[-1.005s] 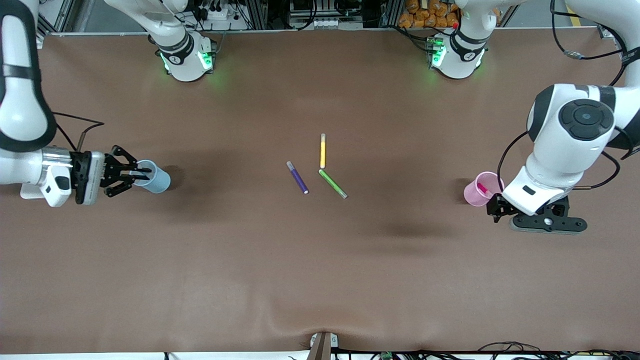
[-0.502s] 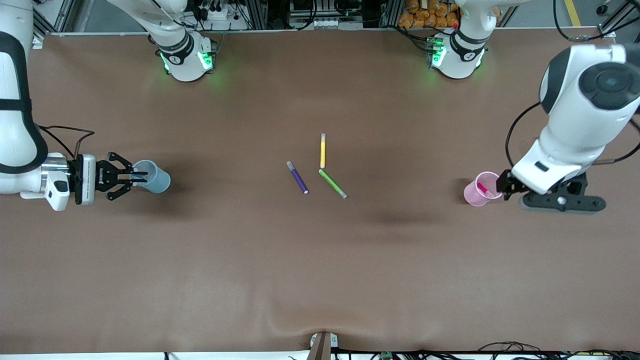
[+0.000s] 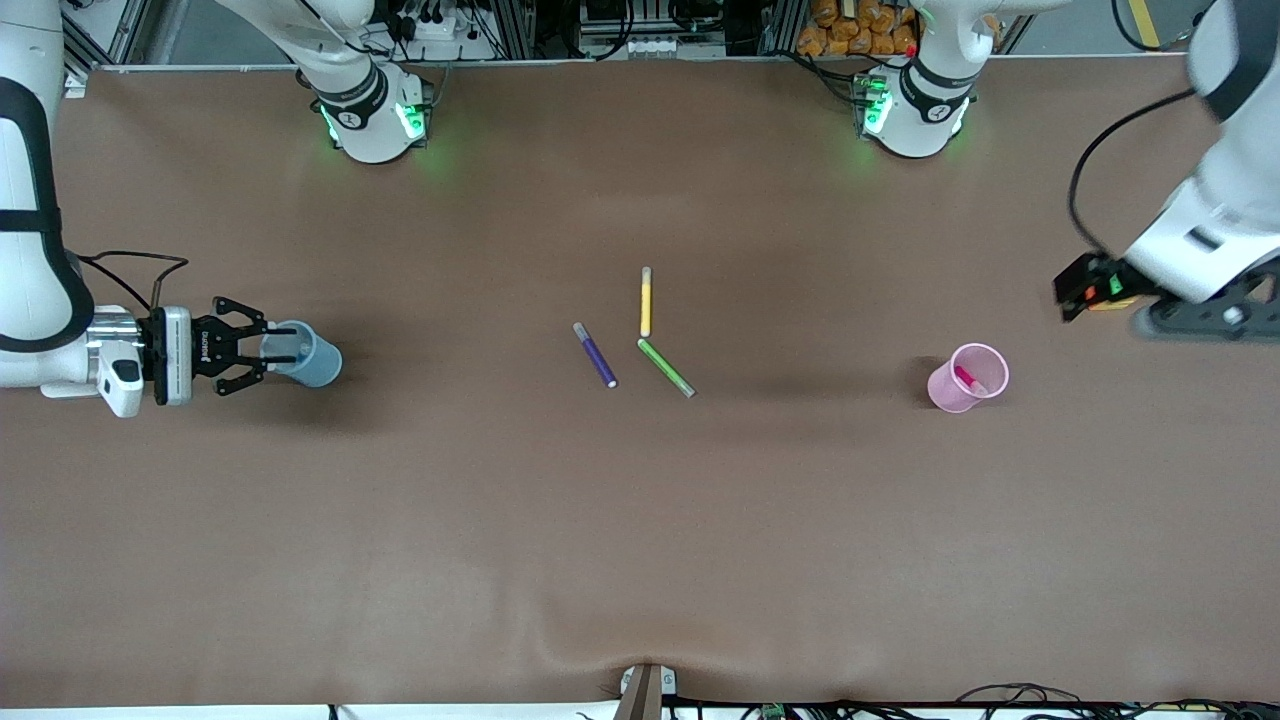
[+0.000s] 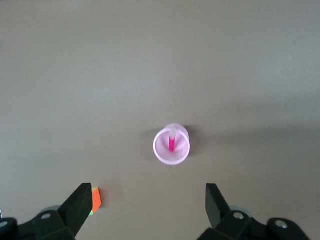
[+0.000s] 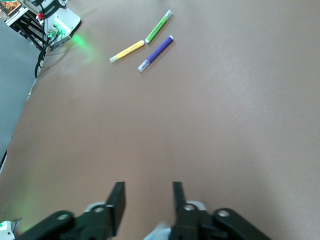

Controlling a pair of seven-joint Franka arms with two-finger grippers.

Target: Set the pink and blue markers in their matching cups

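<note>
— Fingers on the right gripper [image 3: 283, 352]?
— Parted a little, at the rim of the blue cup [image 3: 308, 354], pinching nothing; no blue marker is visible anywhere.
— And the pink marker [image 3: 966, 378]?
— Leaning inside the pink cup [image 3: 960, 392], which stands upright toward the left arm's end of the table.
— Left gripper [image 4: 145, 205]?
— Up in the air, its fingers [image 4: 80, 201] spread wide and empty — over a small multicoloured cube near that cup.
— Anything else?
— Purple marker [image 3: 596, 356], yellow marker [image 3: 646, 303] and green marker [image 3: 666, 368] lie mid-table, close together.
</note>
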